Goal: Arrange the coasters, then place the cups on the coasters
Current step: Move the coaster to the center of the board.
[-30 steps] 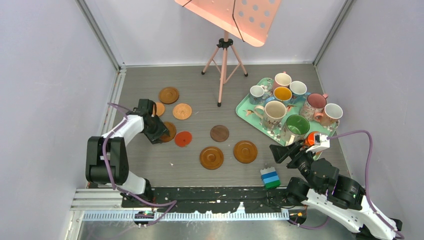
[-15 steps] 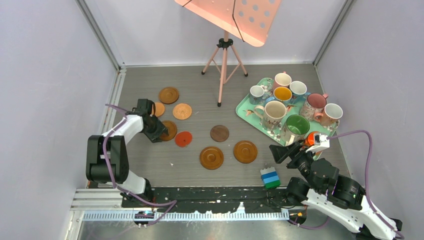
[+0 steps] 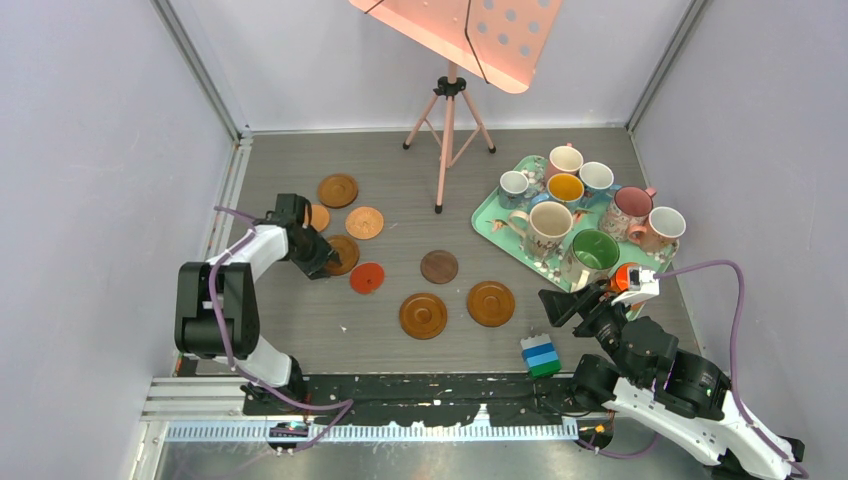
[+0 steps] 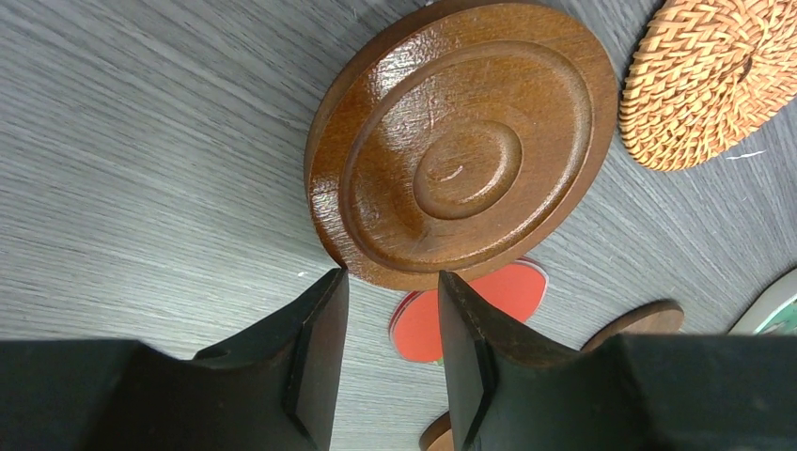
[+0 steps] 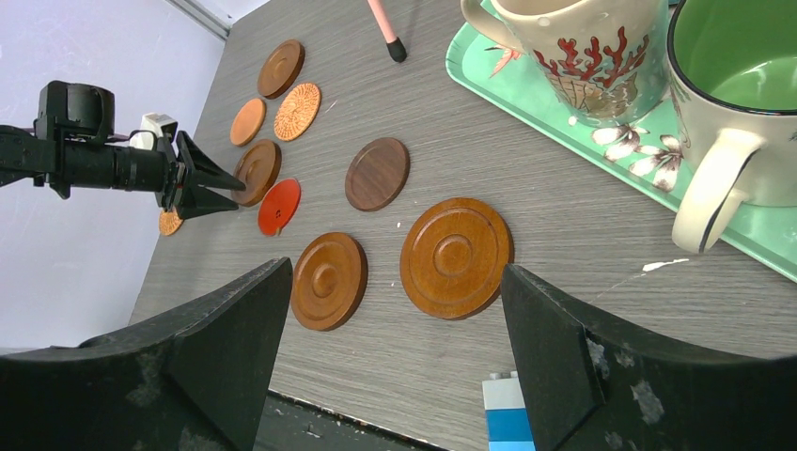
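Observation:
Several coasters lie on the grey table: a grooved brown coaster [image 3: 342, 255] [image 4: 461, 141], a red coaster [image 3: 367, 277] [image 4: 489, 301], a woven tan one [image 3: 364, 222] [image 4: 719, 80], a dark flat one [image 3: 439, 266], and two grooved ones [image 3: 423, 315] [image 3: 491, 303]. My left gripper [image 3: 322, 262] [image 4: 390, 282] is low at the grooved brown coaster's near rim. Its jaws are partly apart, with the rim just at the tips and nothing between the pads. Several cups, among them a cream cup [image 3: 548, 225] and a green-inside cup [image 3: 594, 250] [image 5: 742, 94], stand on the mint tray [image 3: 490, 215]. My right gripper [image 3: 575, 300] [image 5: 395, 272] hangs wide open near the tray's front corner.
A pink music stand on a tripod [image 3: 448, 130] stands at the back middle. A blue, white and green block stack [image 3: 541, 355] sits near the front edge by my right arm. Grey walls close in on the left, right and back.
My left gripper has shifted slightly up and right onto the grooved brown coaster's rim, and its jaws have narrowed. The right arm has not moved.

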Motion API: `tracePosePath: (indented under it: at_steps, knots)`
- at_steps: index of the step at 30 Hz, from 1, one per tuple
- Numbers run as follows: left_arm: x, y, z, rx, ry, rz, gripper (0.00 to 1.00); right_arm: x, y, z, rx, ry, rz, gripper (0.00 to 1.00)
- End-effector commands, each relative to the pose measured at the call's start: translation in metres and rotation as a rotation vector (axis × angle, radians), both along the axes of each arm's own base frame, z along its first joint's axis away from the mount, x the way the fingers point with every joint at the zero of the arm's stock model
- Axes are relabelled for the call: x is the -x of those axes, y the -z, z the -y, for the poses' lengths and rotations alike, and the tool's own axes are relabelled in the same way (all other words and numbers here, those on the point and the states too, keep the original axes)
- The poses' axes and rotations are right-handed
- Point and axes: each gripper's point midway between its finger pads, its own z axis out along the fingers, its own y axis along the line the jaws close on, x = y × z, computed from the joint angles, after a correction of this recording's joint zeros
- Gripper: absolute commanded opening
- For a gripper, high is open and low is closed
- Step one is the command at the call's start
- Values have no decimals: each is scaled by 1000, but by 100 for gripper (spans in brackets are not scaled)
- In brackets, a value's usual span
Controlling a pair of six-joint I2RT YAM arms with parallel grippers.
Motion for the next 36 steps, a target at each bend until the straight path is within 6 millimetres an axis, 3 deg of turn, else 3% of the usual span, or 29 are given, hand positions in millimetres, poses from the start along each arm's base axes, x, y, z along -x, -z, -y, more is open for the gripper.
tracePosePath:
  at_steps: [1,9,18,24,36]
  knots:
    - [-6,-12,-7,-34,-29,34,42,5,-23,12,-123,14,74,89]
    - [14,-29,9,-55,61,74,47,4,-21,10,-119,12,72,89]
    - [49,-15,42,-8,134,76,50,4,-19,8,-115,7,70,89]
    - [43,1,54,71,71,129,48,4,-21,6,-101,-4,75,89]
    - [32,18,55,47,31,115,43,6,-21,7,-118,-4,71,89]
